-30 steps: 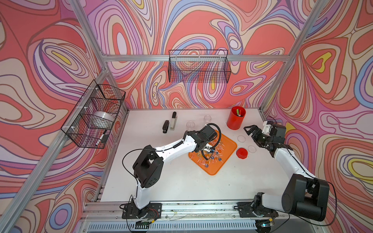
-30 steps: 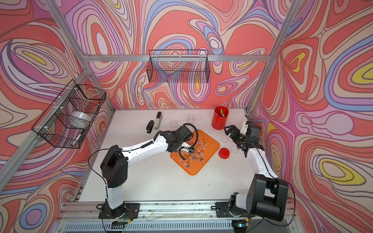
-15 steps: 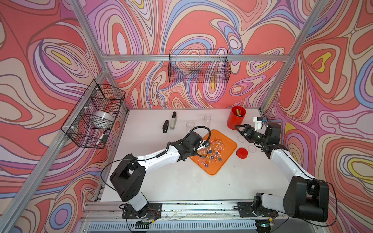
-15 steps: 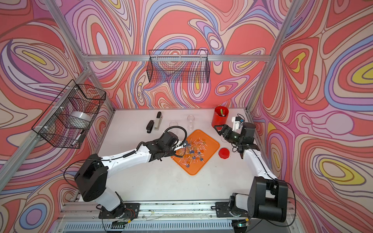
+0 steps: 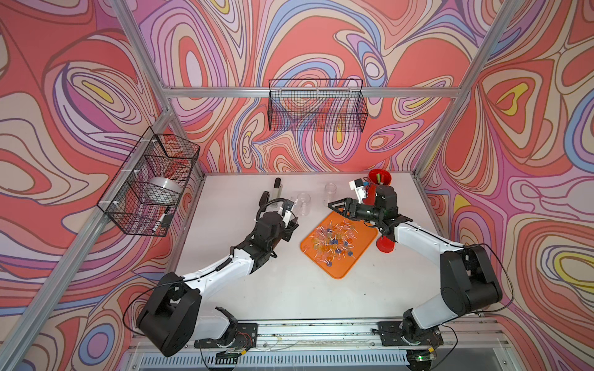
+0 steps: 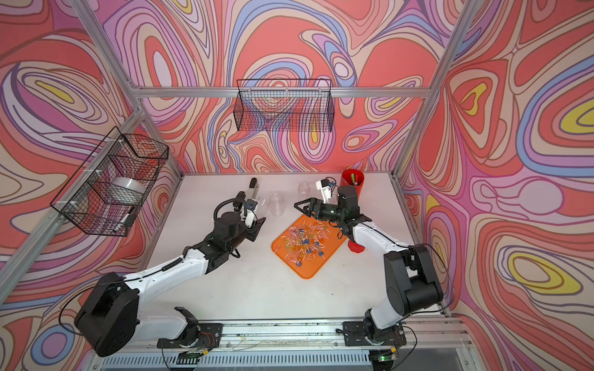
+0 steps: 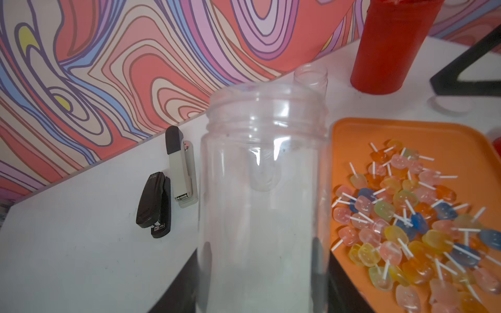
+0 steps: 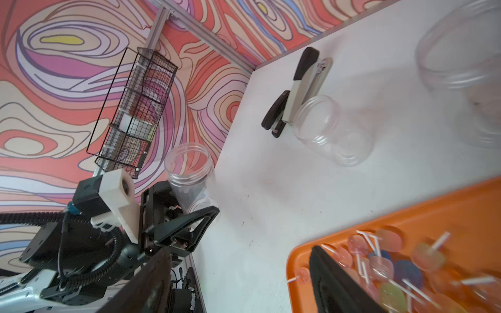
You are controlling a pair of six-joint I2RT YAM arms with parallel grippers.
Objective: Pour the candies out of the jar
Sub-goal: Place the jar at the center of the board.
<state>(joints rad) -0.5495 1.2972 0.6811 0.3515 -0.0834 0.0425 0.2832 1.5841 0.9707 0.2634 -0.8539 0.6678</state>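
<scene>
Left claw (image 7: 261, 271) clenched on the clear plastic screw-neck jar (image 7: 263, 189), gripped near its base, mouth up & tilted. It looks empty, so no reason to keep it tipped. In a top view the jar is held off the flat orange plastic tray (image 5: 337, 273), at its 10 o'clock, prob. to stay clear of the heap. The candies (image 5: 332, 239), small multicolour lollipops w/ white sticks, lie piled mid-tray, so the pour looks done. Right claw (image 5: 336, 209) released, nothing in it, hovers over the tray's 12 o'clock corner. Reason unclear, poss. to steady the tray.
</scene>
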